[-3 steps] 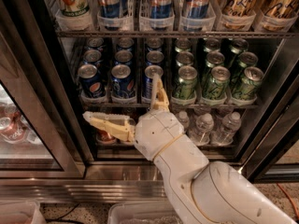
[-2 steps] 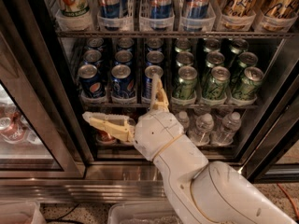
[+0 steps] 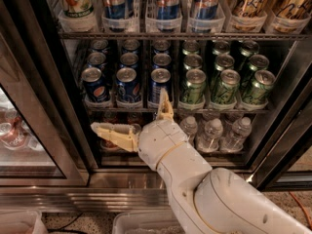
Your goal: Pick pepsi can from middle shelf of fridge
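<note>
The fridge (image 3: 44, 106) stands open, with a black frame and a steel base. Its middle shelf (image 3: 141, 106) holds three lanes of dark-blue pepsi cans (image 3: 127, 84) on the left and lanes of green cans (image 3: 194, 86) on the right. My gripper (image 3: 128, 110) is open and empty. It sits just in front of and slightly below the middle shelf's front edge. One finger (image 3: 112, 133) points left under the shelf. The other finger (image 3: 165, 106) points up, in front of the rightmost front pepsi can (image 3: 159, 82). The fingers enclose no can.
Tall slim cans (image 3: 168, 1) fill the rack above. Water bottles (image 3: 209, 133) stand on the rack below, with red-orange cans (image 3: 109, 143) behind my left finger. A glass door (image 3: 19, 130) stands at the left. A plastic bin (image 3: 141, 223) lies on the floor.
</note>
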You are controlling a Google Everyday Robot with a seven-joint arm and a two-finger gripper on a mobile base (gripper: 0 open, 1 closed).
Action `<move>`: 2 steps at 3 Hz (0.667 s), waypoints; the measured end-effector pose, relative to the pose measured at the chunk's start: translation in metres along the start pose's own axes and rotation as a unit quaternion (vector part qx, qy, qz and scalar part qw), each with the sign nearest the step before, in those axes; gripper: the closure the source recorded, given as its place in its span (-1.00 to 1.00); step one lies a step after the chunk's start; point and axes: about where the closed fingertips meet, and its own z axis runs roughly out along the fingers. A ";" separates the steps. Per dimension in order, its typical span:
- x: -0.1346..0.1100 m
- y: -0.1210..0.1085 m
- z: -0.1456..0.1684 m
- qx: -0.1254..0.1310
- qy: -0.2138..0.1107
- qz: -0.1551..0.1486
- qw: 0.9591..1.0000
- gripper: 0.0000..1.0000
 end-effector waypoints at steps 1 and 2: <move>0.023 -0.002 0.000 0.006 0.016 -0.014 1.000 -1.00; 0.023 -0.003 0.000 0.006 0.016 -0.015 1.000 -1.00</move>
